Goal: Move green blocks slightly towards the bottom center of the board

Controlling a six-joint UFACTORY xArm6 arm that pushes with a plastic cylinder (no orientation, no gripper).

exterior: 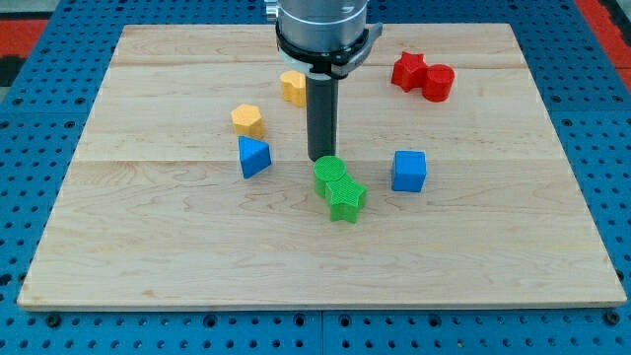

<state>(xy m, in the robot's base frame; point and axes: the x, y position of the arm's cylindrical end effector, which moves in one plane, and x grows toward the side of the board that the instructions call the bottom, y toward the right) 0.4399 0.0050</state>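
Two green blocks sit touching near the board's middle: a green round-edged block (330, 174) and, just below and to its right, a green star-shaped block (346, 198). My tip (321, 157) stands right at the upper edge of the upper green block, touching or almost touching it. The dark rod rises straight up from there to the arm's grey body at the view's top.
A blue triangular block (253, 156) lies left of the tip, a blue cube (408, 170) to the right. Two yellow blocks (247, 119) (292, 86) lie at upper left. A red star (408, 71) and red cylinder (438, 82) touch at upper right. The wooden board (148, 247) sits on a blue pegboard.
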